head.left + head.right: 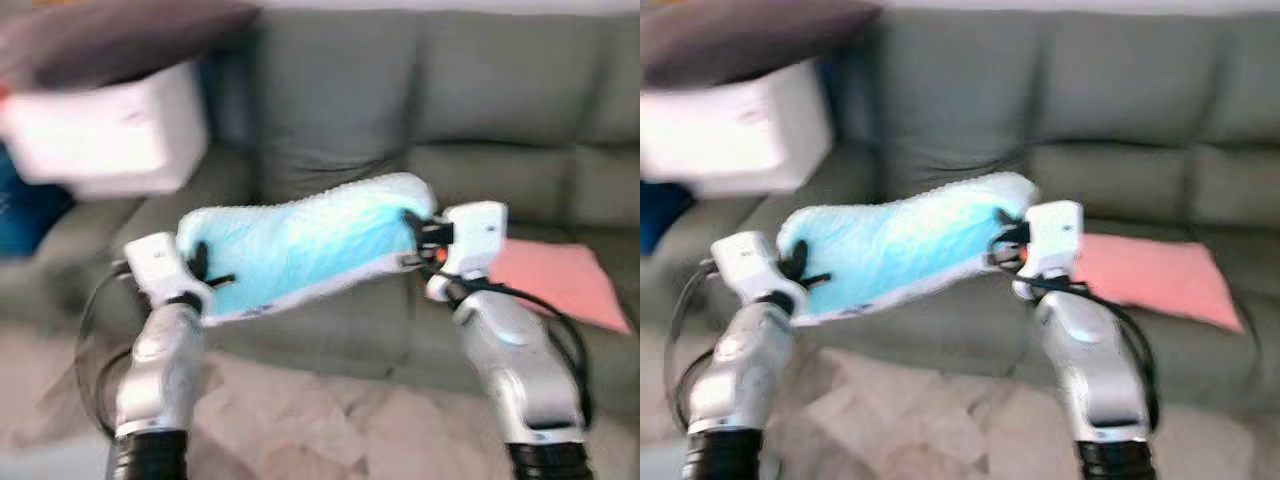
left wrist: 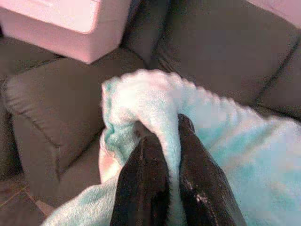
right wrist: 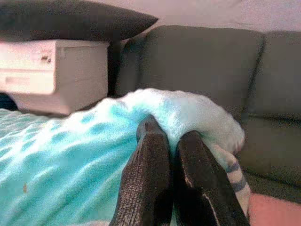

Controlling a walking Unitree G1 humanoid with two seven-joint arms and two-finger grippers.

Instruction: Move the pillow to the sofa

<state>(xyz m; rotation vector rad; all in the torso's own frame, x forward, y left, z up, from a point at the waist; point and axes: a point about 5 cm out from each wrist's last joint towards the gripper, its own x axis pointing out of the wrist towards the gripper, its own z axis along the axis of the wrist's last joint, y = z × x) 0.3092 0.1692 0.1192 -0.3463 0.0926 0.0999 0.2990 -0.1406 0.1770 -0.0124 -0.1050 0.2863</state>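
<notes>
Pillow (image 1: 300, 250): light blue, held in the air between both arms, in front of the sofa (image 1: 480, 120)
Left pincer (image 2: 165, 141): pinching one pillow end
Right pincer (image 3: 168, 136): pinching the other end
Sofa: grey, carries a pink cloth (image 1: 560, 278) and a white box (image 1: 110, 130)

A grey-green cushioned fabric sofa (image 1: 480, 90) spans the room, blurred by motion. A white boxy plastic container (image 1: 110, 130) sits on its left armrest beneath a dark grey cushion (image 3: 70, 19). A flat pink cloth (image 1: 560, 280) lies on the seat. The floor (image 1: 330, 420) is pale, marbled tile.
</notes>
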